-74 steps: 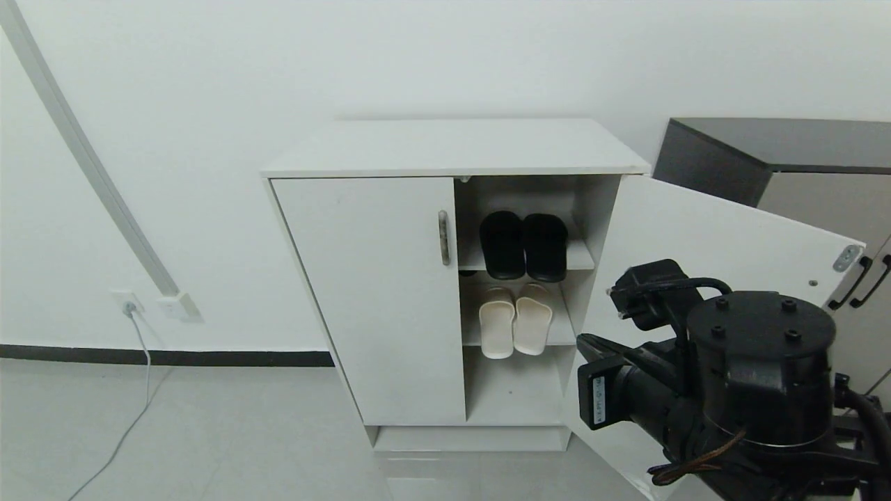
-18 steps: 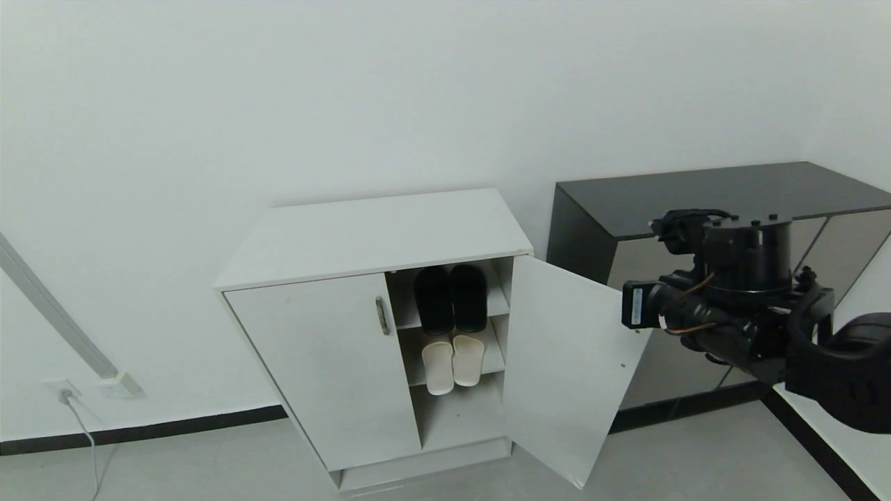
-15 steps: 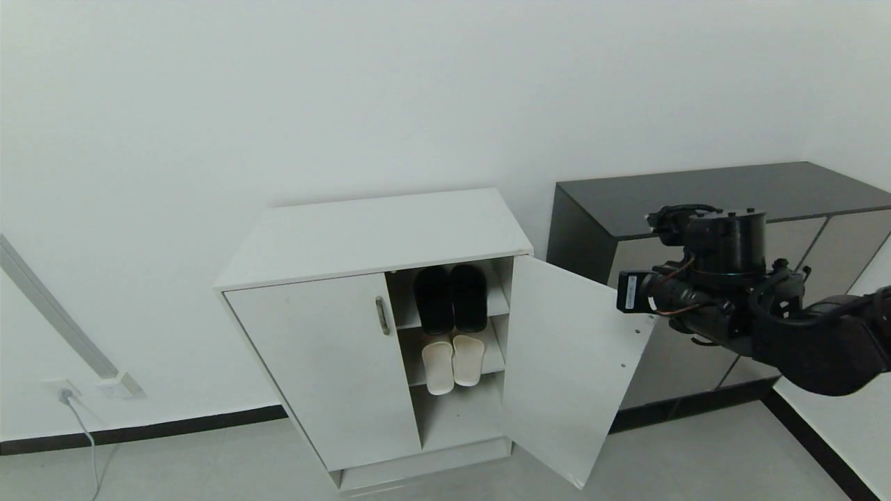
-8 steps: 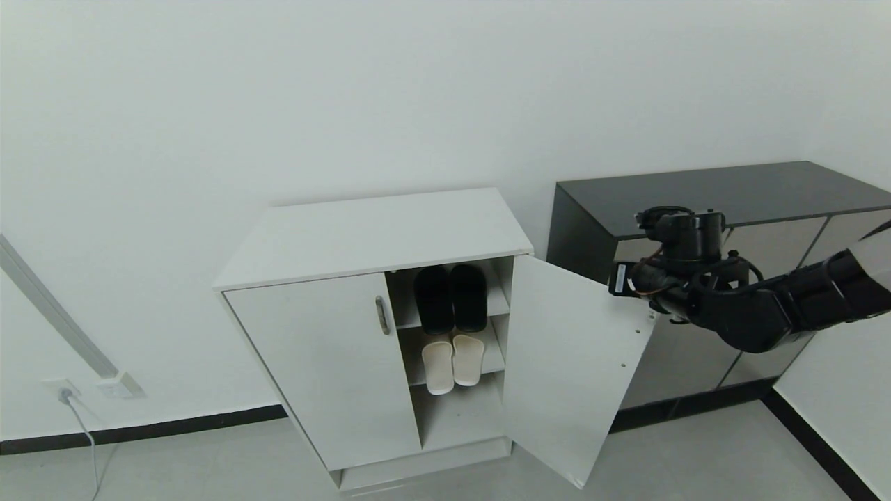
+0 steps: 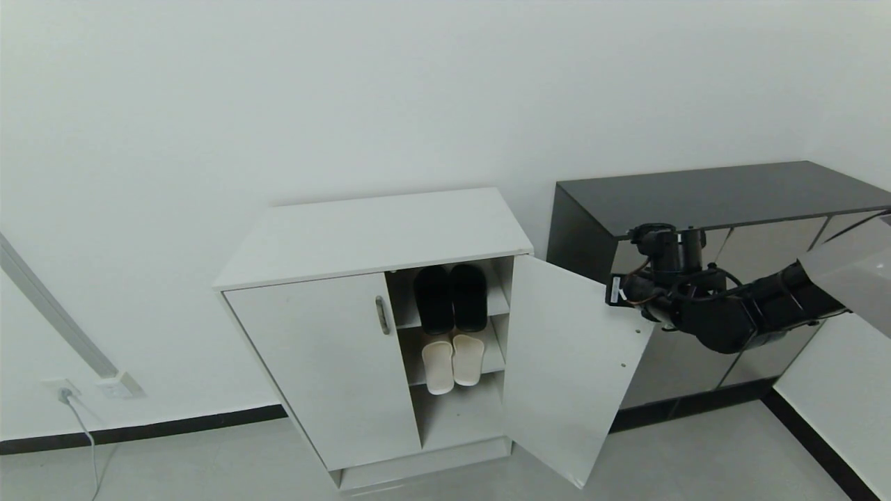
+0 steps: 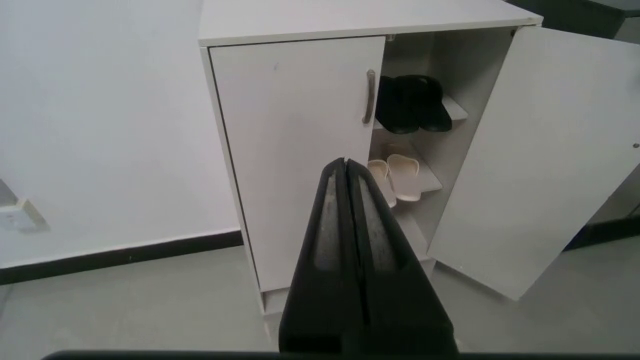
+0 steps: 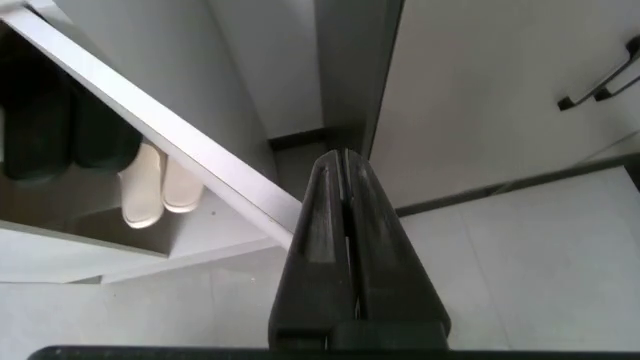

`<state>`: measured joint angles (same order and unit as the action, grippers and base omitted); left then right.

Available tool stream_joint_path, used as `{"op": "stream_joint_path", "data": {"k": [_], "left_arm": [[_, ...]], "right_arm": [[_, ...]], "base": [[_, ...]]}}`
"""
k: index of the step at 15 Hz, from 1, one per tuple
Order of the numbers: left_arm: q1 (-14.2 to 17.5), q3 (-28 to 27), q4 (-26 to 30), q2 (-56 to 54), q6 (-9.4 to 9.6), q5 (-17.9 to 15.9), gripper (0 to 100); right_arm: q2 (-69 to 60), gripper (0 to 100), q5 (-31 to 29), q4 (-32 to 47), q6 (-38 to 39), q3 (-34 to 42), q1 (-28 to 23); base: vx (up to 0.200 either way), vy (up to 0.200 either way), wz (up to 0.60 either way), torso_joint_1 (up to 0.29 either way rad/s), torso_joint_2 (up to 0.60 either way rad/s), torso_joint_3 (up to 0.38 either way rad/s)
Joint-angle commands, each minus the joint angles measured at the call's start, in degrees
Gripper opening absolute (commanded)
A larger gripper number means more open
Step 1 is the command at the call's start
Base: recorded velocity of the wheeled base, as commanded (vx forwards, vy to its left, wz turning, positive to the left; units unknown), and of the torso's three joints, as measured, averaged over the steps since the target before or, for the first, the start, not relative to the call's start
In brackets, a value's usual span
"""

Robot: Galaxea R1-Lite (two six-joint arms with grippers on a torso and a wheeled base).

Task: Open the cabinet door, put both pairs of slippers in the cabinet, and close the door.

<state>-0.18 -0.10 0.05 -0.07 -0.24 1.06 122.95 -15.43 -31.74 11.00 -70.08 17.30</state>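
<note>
Two grippers have their fingers pressed together. The left gripper [image 6: 345, 165] hangs out in front of the cabinet [image 5: 369, 233]. The right gripper [image 7: 345, 158] is at the top outer corner of the open right door [image 5: 571, 362]; I cannot tell whether it touches. Inside, cream slippers [image 5: 452, 362] lie on the middle shelf and black slippers [image 5: 451, 298] on the top shelf. Beyond stands a dark sideboard [image 5: 710, 191].

White cabinet [image 5: 376, 236]; black slippers [image 5: 434, 299]; cream slippers [image 5: 437, 365]; black-topped sideboard [image 5: 710, 191]; grey floor [image 5: 209, 459].
</note>
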Motion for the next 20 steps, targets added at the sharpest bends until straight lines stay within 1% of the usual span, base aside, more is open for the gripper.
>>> {"op": "stream_joint_path", "data": {"k": [1, 5, 7, 10, 12, 15, 17, 20], "left_arm": [[0.01, 0.01, 0.04, 0.07, -0.02, -0.01, 0], [0.01, 0.01, -0.05, 0.07, -0.02, -0.01, 0], [0.01, 0.01, 0.04, 0.07, -0.02, -0.01, 0], [0.01, 0.01, 0.04, 0.07, -0.02, -0.01, 0], [0.01, 0.01, 0.04, 0.07, -0.02, -0.01, 0], [0.01, 0.01, 0.04, 0.07, -0.02, -0.01, 0], [0.01, 0.01, 0.04, 0.07, -0.11, -0.01, 0], [0.01, 0.01, -0.05, 0.07, -0.11, -0.01, 0]], "right_arm": [[0.36, 0, -0.04, 0.19, -0.01, 0.12, -0.07], [-2.19, 0, -0.04, 0.19, 0.08, 3.29, 1.33], [-6.24, 0, -0.04, 0.02, 0.08, 8.03, 4.76], [-13.09, 0, -0.04, -0.51, 1.48, 15.94, 13.20], [-15.90, 0, -0.04, -0.60, 2.36, 17.88, 16.36], [-16.69, 0, 0.05, -1.30, 2.45, 19.55, 17.86], [-16.26, 0, -0.04, -8.86, 1.57, 23.77, 19.62], [-17.05, 0, -0.21, -9.74, 0.17, 25.52, 19.88]], "base": [[0.000, 0.000, 0.00, 0.000, 0.00, 0.000], [0.000, 0.000, 0.00, 0.000, 0.00, 0.000], [0.000, 0.000, 0.00, 0.000, 0.00, 0.000], [0.000, 0.000, 0.00, 0.000, 0.00, 0.000], [0.000, 0.000, 0.00, 0.000, 0.00, 0.000], [0.000, 0.000, 0.00, 0.000, 0.00, 0.000], [0.000, 0.000, 0.00, 0.000, 0.00, 0.000], [0.000, 0.000, 0.00, 0.000, 0.00, 0.000]]}}
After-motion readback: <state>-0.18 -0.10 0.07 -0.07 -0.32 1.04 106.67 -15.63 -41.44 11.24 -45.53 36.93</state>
